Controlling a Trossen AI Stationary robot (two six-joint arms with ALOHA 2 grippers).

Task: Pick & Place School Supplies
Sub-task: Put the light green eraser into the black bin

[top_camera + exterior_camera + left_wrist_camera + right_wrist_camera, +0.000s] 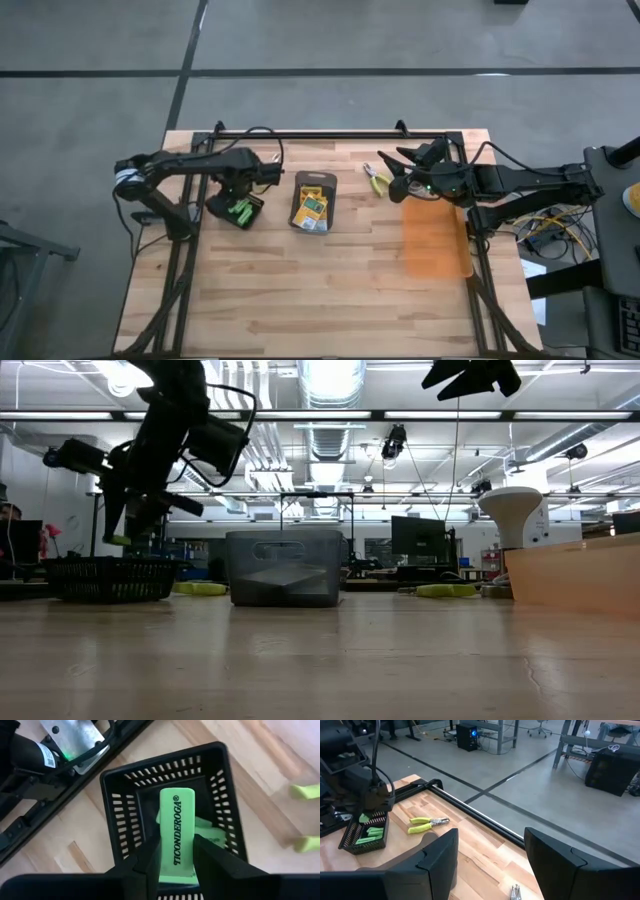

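Green stick, printed Ticonderoga: judged light, firm, slightly grippy; best taken across its narrow width. It hangs over the black slotted basket, clamped in the left gripper. Right gripper splayed, empty, above the table's far edge near yellow-handled pliers.

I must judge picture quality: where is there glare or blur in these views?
Low view: ceiling lights glare, the left end effector is a dark silhouette. Left wrist view: green stick sharp, pliers handles blurred. High view: even light, soft shadows on the table.
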